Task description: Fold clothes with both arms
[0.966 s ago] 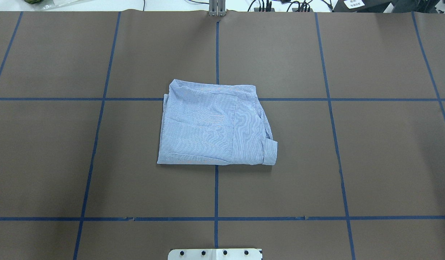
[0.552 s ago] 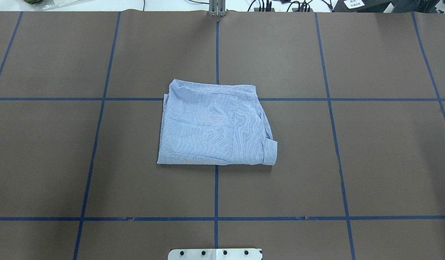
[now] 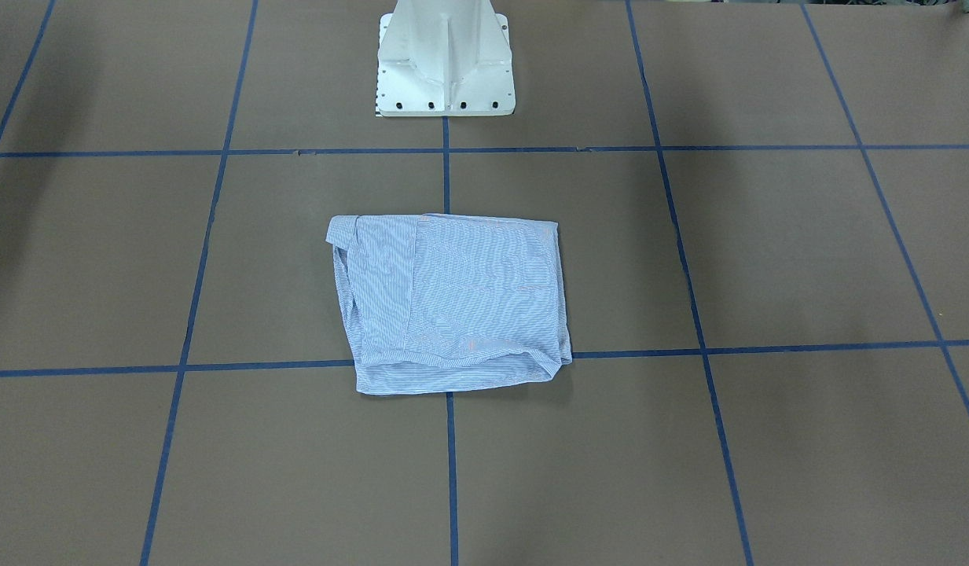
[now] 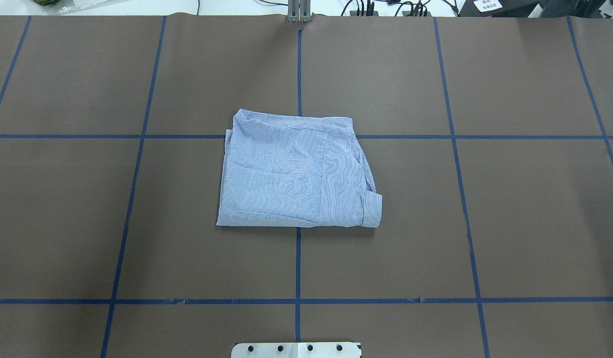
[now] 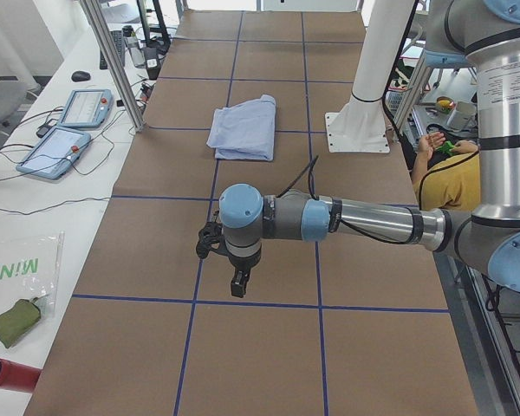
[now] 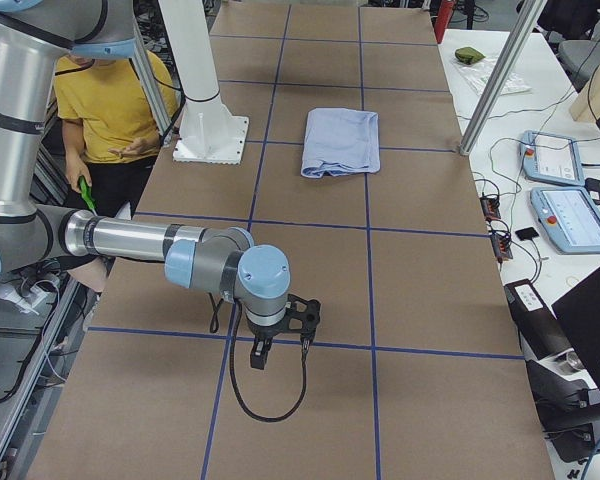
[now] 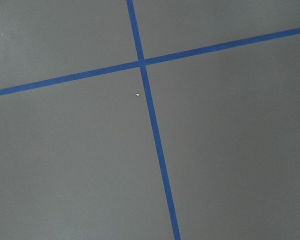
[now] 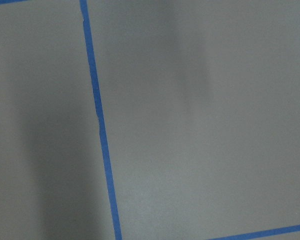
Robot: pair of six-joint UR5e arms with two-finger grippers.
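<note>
Two arms stand at opposite ends of the counter point(image 4: 485, 223), each well apart from the cloth. Nearest in the left-end view, the left arm point(image 5: 364, 221) hovers well above bare brown paper, its tool point(image 5: 236, 282) pointing down near a blue tape line point(image 7: 155, 140). From this side angle I cannot tell whether that tool is open or closed. The same goes for the right tool point(image 6: 263, 352) on the right arm point(image 6: 130, 240). Both wrist cameras show only paper and tape.

Farther on, mid-counter and in front of the white pedestal point(image 3: 445, 71), the shirt point(image 4: 291, 174) lies folded into a compact rectangle across a tape crossing. The fold looks finished, so the step in hand is probably parking. Both tools should be kept high and wide of the cloth so nothing drags it. If tidying is wanted, the rolled cuff point(image 4: 372, 209) at one corner is the spot to press flat.

Green letters on a white bag point(image 5: 17, 273) off to the side seem to read "MINI", upside down. No label shows on the shirt.
</note>
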